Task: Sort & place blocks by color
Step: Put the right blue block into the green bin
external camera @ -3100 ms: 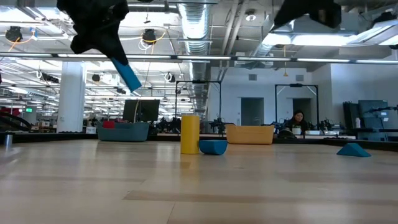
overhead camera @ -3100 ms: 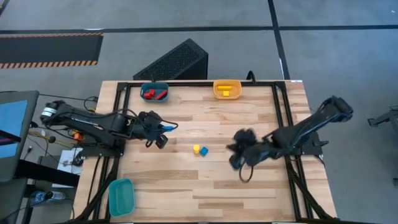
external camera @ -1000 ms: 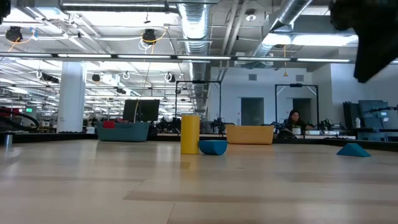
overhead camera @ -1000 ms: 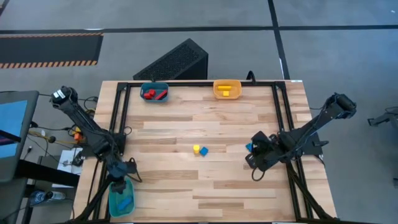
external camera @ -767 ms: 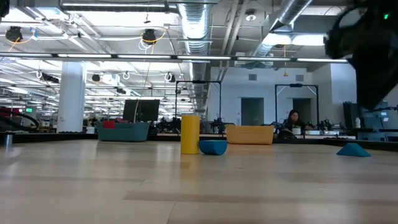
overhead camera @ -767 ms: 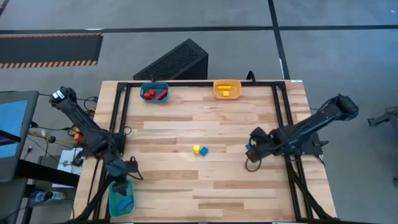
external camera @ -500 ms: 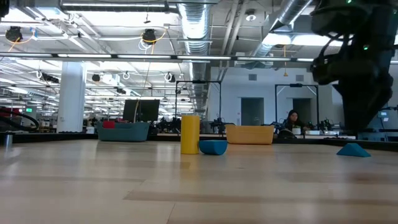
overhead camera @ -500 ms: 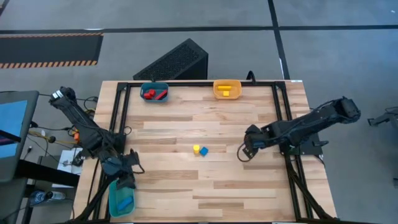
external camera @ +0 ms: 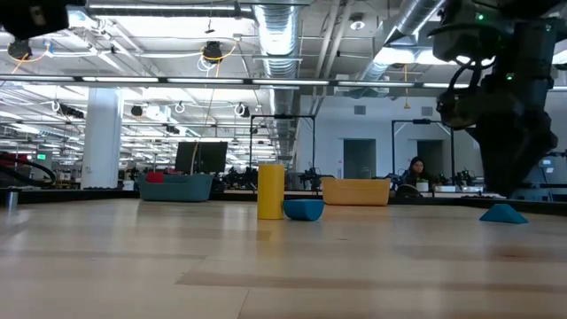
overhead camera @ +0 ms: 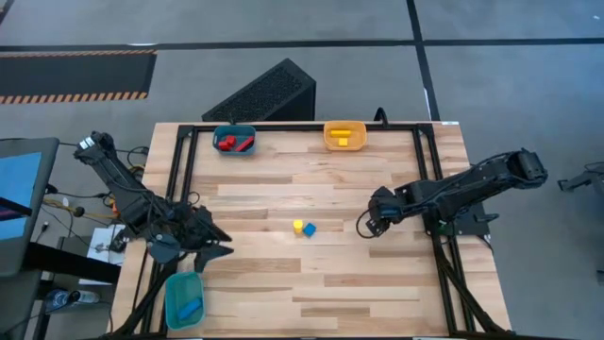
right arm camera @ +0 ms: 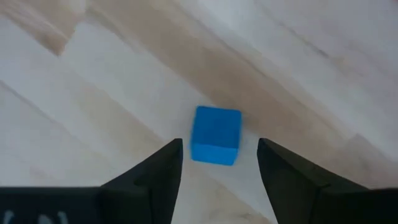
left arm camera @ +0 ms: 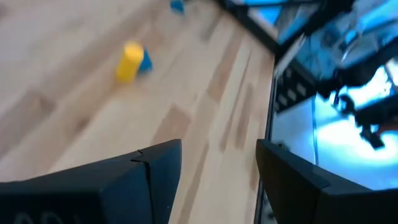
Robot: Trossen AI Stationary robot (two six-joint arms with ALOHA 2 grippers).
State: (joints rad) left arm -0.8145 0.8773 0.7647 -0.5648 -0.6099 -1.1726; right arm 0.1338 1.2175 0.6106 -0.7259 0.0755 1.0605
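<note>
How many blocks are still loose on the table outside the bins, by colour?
Blue: 2, the centre blue block and the blue cube under the right gripper
Yellow: 1, the yellow block beside the centre blue block
Red: 0
Total: 3

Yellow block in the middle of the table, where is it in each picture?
High view: yellow block sits mid-table.
Low view: yellow block stands upright near the picture's centre.
Left wrist view: yellow block lies far off on the wood.
Right wrist view: not in it; only a lone blue cube shows.
Shared landmark: the blue block right beside it, also in the low and left wrist views.
</note>
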